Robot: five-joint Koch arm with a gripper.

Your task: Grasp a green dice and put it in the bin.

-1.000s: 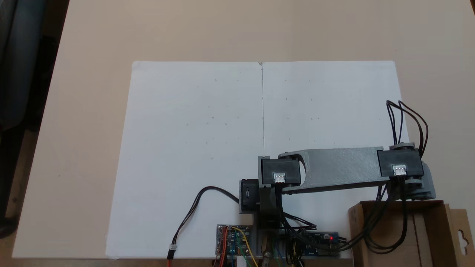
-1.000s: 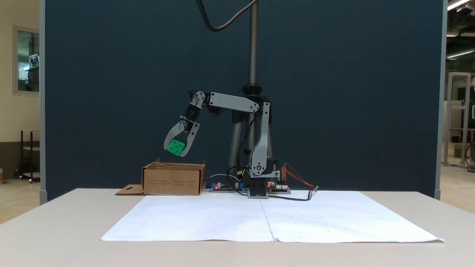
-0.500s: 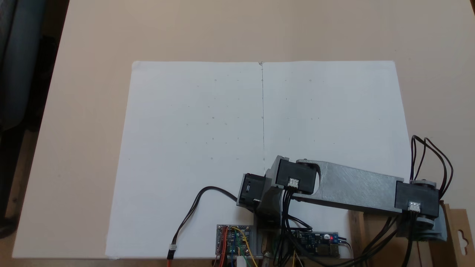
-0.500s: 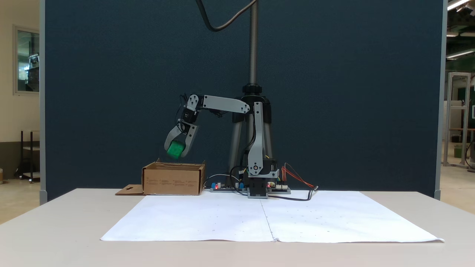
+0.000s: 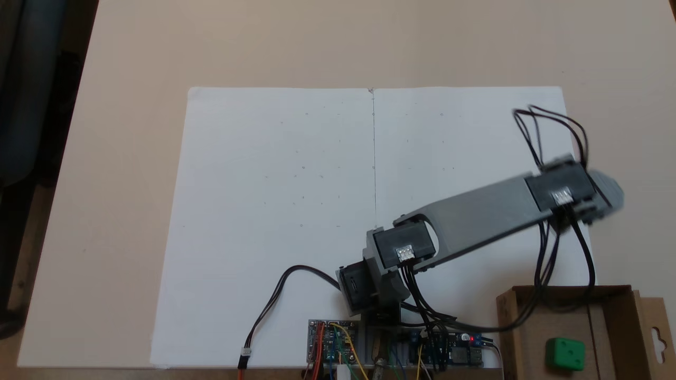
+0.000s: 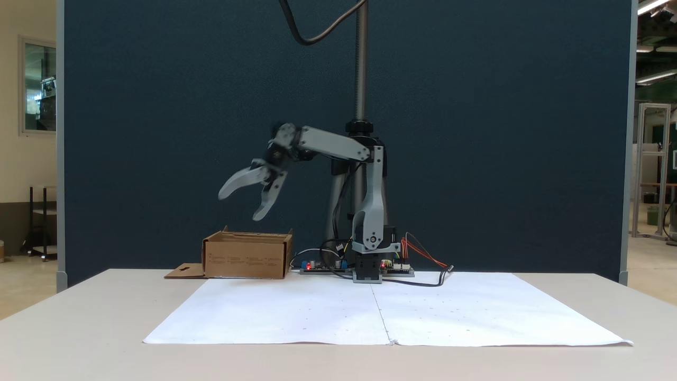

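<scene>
So the gripper [image 6: 240, 205] is spread wide apart in a fixed view from the front, both grey jaws splayed with nothing between them and nothing touching them. It hangs up in the air out in front of the bin [image 6: 247, 256], a bit left of the box's middle in that view, and looks a little motion-blurred.

The green dice [image 5: 565, 353] sits on the floor of the bin [image 5: 628, 316] in a fixed view from above, down at the bottom right corner of the picture, one face with pips turned up. The cardboard box has its flap with the hang-hole cutout [image 5: 657, 338] sticking out to the right there; from the front that flap [image 6: 185, 271] lies flat on the table to the box's left.

The arm [image 5: 486, 211] stretches out to the right from its base over the white paper sheet [image 5: 280, 211], black cables [image 5: 549, 253] drooping from the wrist across the bin's far wall. Circuit boards [image 5: 332, 340] sit by the base at the near edge.
</scene>
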